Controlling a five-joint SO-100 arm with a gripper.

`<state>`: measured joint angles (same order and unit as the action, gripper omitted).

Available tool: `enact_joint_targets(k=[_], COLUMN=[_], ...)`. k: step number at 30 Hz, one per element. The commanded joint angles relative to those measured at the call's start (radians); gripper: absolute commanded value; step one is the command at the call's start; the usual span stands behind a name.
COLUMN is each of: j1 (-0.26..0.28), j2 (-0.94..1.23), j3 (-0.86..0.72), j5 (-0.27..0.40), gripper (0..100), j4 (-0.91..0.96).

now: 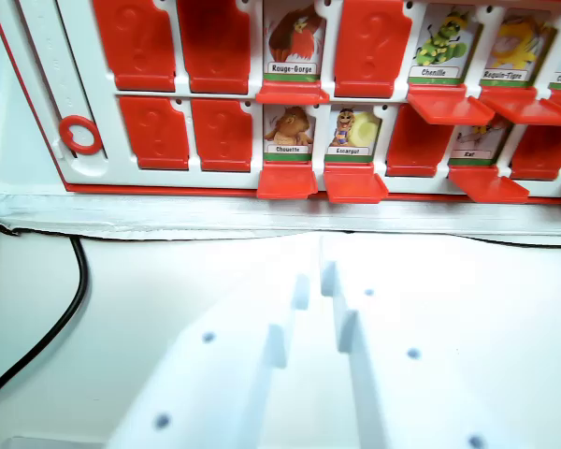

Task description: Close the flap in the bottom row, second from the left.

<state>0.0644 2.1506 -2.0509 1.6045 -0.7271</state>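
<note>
**Game board at the tabletop's far edge, jaws nearly together**

Wrist view: the white plastic game board (37, 112) held rows of red flaps. In the bottom row, the second flap (222, 136) stood shut, showing a question mark. Open ones beside it read "Chouette" (288, 131) and "Escargot" (348, 133). The gripper (314, 285), white and blocky, had its jaws narrow and empty.

You have one view only, from the wrist. It sits just behind the white tool (316, 281), which fills the lower half of the frame, and looks forward and slightly down across the white counter (122, 281) at the game board (37, 103), close, filling the upper frame.
</note>
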Motion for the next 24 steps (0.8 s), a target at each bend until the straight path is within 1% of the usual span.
enact_joint_targets(k=[1, 8, 14, 24], j1=[-0.017, -0.031, -0.043, -0.049], j2=[0.121, 0.173, 0.201, 0.192], j3=[0.156, 0.259, 0.275, 0.319], j5=[0.009, 0.017, 0.012, -0.014], gripper=[0, 0, 0, 0], j4=[-0.089, -0.167, -0.175, -0.169])
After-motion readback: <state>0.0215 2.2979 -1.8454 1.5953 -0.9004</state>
